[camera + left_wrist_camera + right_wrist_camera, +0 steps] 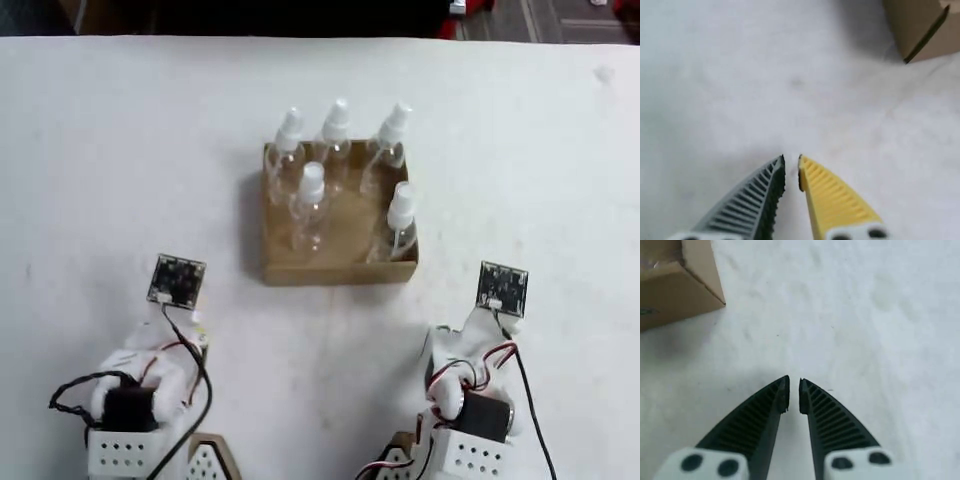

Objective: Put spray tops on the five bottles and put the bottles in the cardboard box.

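Several clear bottles [309, 205] with white spray tops stand upright inside the cardboard box [340, 272] at the table's middle. A corner of the box [920, 25] shows in the left wrist view, and another corner of the box [675, 285] in the right wrist view. My left gripper [791, 167], with one grey and one yellow finger, is shut over bare table with nothing in it. My right gripper [793, 390], black-fingered, is shut and also holds nothing. The left arm [140, 385] and the right arm [465, 390] sit drawn back near the front edge, either side of the box.
The white table [120, 150] spreads open to the left, right and behind the box. A dark floor strip [300, 15] runs past the far edge.
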`<state>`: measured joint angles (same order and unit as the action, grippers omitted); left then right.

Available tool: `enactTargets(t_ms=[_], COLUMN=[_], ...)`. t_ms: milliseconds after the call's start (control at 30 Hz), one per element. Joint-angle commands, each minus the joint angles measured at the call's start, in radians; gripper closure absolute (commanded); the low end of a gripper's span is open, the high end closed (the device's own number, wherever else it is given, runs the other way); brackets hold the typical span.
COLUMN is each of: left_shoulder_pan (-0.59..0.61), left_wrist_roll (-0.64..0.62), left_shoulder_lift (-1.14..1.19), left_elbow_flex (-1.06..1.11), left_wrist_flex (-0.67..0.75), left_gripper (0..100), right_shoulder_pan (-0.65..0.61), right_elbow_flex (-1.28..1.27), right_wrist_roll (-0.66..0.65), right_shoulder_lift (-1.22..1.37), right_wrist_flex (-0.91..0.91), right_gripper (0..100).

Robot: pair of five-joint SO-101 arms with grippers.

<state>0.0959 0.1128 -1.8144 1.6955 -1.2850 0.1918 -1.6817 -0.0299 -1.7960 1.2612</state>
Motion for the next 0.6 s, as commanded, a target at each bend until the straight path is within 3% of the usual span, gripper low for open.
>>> enactTargets(t_ms=[0,567], left_shoulder_pan=[0.045,0.042], left_wrist_roll=[0.011,0.011], left_shoulder_lift=[-0.010,-0.010], left_elbow_flex=[-0.003,-0.003], left_wrist_flex=[-0.005,-0.005], left_gripper=[93,93], right_shoulder_pan=[0.013,0.004], right_elbow_flex=[-0.009,-0.009], right_wrist_roll=[-0.012,-0.014], right_shoulder_lift=[-0.007,-0.005], right_wrist_flex=[0.007,0.007], right_gripper=[98.2,98.2])
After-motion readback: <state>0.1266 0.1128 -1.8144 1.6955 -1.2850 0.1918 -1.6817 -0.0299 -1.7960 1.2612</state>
